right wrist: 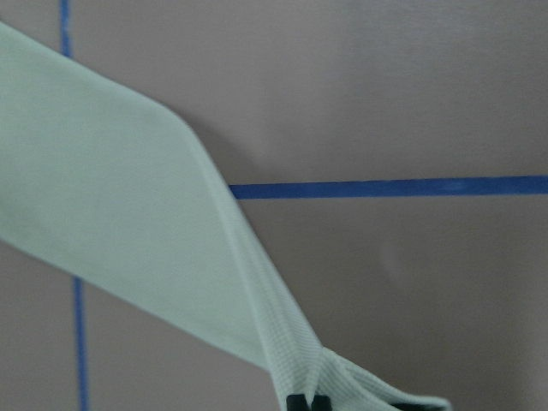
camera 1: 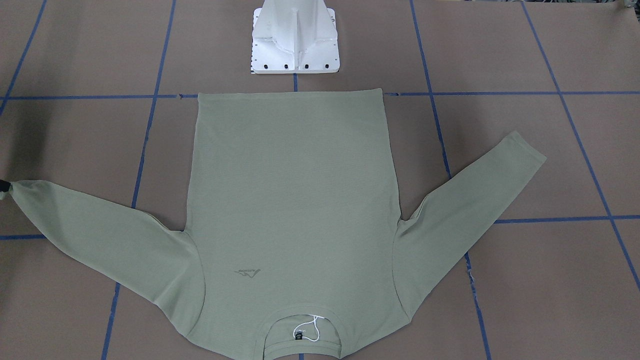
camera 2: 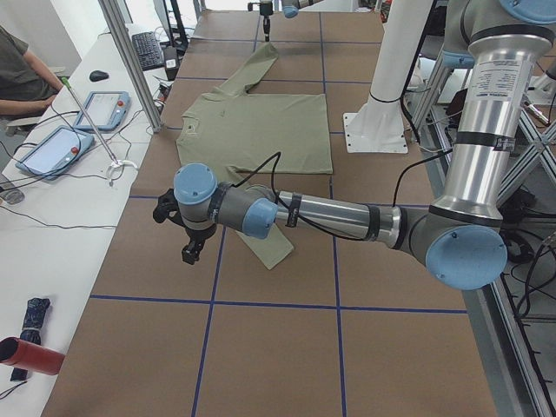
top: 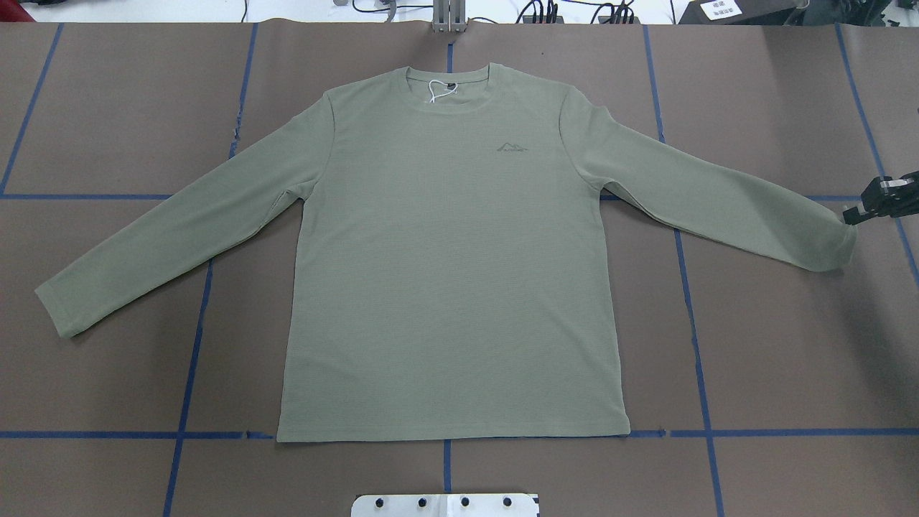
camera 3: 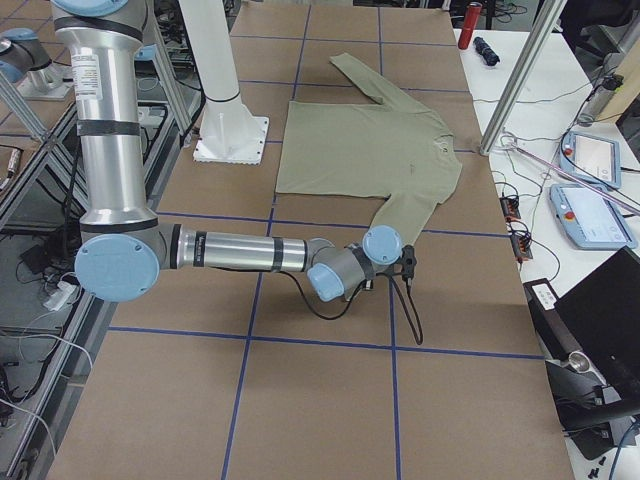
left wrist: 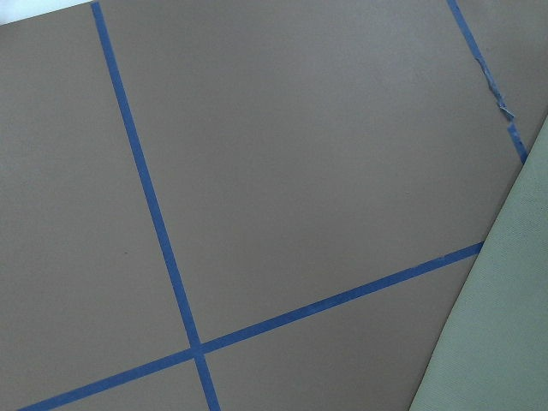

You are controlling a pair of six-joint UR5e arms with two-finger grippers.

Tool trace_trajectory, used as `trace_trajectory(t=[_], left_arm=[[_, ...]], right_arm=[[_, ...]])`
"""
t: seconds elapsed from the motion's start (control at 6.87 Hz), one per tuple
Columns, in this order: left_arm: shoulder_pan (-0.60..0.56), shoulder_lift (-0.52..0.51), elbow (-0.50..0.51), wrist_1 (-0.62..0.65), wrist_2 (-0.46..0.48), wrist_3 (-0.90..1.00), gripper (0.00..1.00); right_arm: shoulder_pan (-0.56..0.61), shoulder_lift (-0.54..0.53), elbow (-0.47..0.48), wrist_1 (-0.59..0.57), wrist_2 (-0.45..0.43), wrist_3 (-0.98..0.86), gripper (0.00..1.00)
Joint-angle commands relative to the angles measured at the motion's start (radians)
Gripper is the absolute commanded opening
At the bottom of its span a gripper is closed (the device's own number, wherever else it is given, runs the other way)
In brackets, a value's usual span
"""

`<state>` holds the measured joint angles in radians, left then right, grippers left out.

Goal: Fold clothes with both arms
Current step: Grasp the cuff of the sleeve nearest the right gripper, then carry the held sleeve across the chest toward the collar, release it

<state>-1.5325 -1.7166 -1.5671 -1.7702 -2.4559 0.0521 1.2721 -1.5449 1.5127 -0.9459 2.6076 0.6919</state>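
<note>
The sage-green shirt (top: pixel 452 273) lies flat and spread on the brown table, neck away from the robot, both sleeves angled out. My right gripper (top: pixel 854 215) is at the cuff of the sleeve on the overhead view's right. In the right wrist view the black fingertips (right wrist: pixel 298 401) pinch that cuff (right wrist: pixel 342 381), lifted slightly off the table. It shows as a black tip at the front-facing view's left edge (camera 1: pixel 4 186). My left gripper (camera 2: pixel 187 248) shows only in the exterior left view, over bare table beside the other sleeve's cuff (camera 2: pixel 274 252). I cannot tell whether it is open or shut.
The white pedestal base (camera 1: pixel 295 40) stands just behind the shirt's hem. Blue tape lines (top: pixel 190 359) grid the table. A side desk with tablets (camera 2: pixel 61 148) and a seated person (camera 2: pixel 22 69) runs along the far edge. A red bottle (camera 2: pixel 26 356) stands there.
</note>
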Motion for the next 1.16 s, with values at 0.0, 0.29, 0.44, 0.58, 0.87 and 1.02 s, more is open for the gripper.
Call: trace_trajectory(t=[0.0, 0.29, 0.44, 0.58, 0.87, 1.02], left_arm=[[0.0, 0.0, 0.002, 0.0, 0.0, 0.002, 1.0], [0.0, 0.0, 0.007, -0.002, 0.0, 0.009, 1.0], [0.0, 0.0, 0.01, -0.003, 0.0, 0.011, 1.0], [0.0, 0.0, 0.01, -0.002, 0.0, 0.009, 1.0], [0.0, 0.0, 0.012, -0.003, 0.0, 0.009, 1.0], [0.002, -0.001, 0.016, -0.003, 0.0, 0.009, 1.0]], right_arm=[[-0.118, 0.105, 0.213, 0.004, -0.045, 0.424, 0.0], [-0.315, 0.417, 0.135, -0.023, -0.299, 0.784, 0.0], [-0.374, 0.577, 0.041, -0.062, -0.413, 0.87, 0.0], [-0.405, 0.756, -0.097, -0.062, -0.519, 0.894, 0.0], [-0.501, 1.03, -0.34, -0.06, -0.614, 0.9, 0.0], [-0.59, 1.071, -0.401, -0.051, -0.736, 0.9, 0.0]])
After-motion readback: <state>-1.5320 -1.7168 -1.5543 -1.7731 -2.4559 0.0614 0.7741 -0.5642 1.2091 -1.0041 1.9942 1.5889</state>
